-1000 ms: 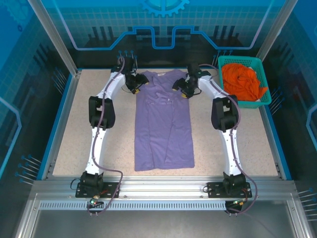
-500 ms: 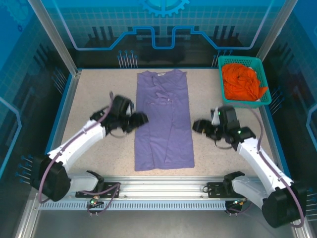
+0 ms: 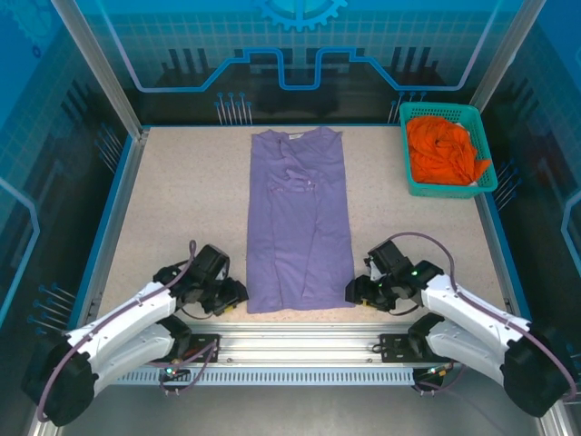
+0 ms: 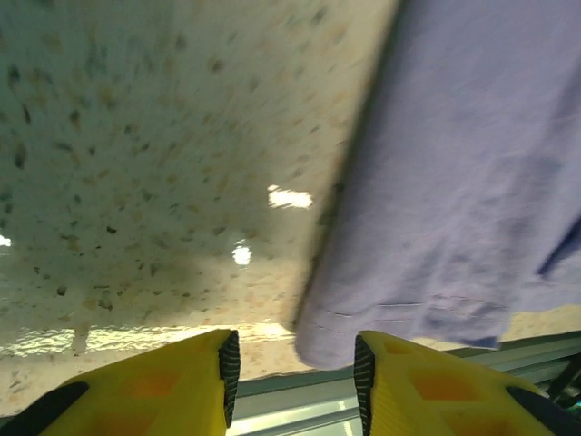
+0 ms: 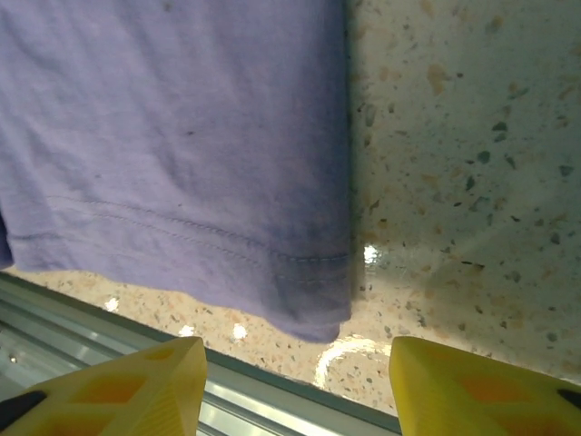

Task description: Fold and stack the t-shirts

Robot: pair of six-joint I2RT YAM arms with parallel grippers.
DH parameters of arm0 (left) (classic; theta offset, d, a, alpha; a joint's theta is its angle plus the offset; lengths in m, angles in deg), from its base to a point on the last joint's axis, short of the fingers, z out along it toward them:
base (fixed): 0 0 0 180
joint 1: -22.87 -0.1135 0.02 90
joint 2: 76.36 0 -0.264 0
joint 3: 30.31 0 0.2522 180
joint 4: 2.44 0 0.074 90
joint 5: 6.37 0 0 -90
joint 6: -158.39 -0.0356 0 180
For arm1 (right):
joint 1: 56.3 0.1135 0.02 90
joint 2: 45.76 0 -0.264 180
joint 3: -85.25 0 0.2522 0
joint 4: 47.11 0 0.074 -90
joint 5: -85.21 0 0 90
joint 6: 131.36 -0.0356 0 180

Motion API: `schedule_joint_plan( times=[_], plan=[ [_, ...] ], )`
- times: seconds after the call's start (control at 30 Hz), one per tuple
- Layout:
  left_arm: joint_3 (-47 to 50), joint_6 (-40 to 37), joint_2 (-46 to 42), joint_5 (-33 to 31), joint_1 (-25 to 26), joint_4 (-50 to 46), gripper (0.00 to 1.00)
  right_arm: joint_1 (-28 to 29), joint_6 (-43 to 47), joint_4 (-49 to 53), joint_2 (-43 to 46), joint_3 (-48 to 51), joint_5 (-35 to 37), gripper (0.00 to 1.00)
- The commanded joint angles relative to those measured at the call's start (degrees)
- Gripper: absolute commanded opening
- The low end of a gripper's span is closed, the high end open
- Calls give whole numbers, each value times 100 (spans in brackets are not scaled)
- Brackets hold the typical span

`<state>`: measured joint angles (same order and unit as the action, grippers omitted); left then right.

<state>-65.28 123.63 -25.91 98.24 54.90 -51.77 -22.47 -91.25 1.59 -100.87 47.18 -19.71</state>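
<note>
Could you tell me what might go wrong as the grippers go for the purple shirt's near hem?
With jaws open at the hem corners, the left gripper and right gripper might each pinch only the top layer of the folded purple shirt, undoing the fold. The hem lies close to the metal rail at the near edge of the table, so a low finger could strike it.

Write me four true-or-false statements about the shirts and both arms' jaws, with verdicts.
1. The purple t-shirt lies flat on the table. True.
2. The orange t-shirt is spread out beside it. False: it sits bunched in the teal basket.
3. The left jaws grip the purple hem. False: they stand open just short of its near left corner, holding nothing.
4. The right jaws stand open by the near right corner. True.
</note>
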Motion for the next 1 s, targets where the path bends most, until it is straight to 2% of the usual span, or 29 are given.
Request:
schedule_joint_plan(
  times=[0.0,0.23,0.37,0.5,0.73,0.83,0.97],
  plan=[
    [177,261,204,434,72,773,39,162,-173,-259,-371,-69,227,55],
    [272,207,847,629,76,1529,38,202,-127,-553,-1093,-268,265,49],
    [241,76,1088,611,77,1575,35,229,-108,-640,-1331,-355,237,44],
    [228,-34,1256,603,79,1598,35,238,-102,-768,-1414,-381,130,41],
    [188,-311,1651,724,81,1681,37,265,-95,-754,-1175,-441,60,42],
    [147,-324,1812,782,101,1781,30,265,-76,-676,-1198,-490,127,40],
    [18,-348,1889,662,112,1774,22,264,-46,-664,-1383,-563,134,29]
  ],
)
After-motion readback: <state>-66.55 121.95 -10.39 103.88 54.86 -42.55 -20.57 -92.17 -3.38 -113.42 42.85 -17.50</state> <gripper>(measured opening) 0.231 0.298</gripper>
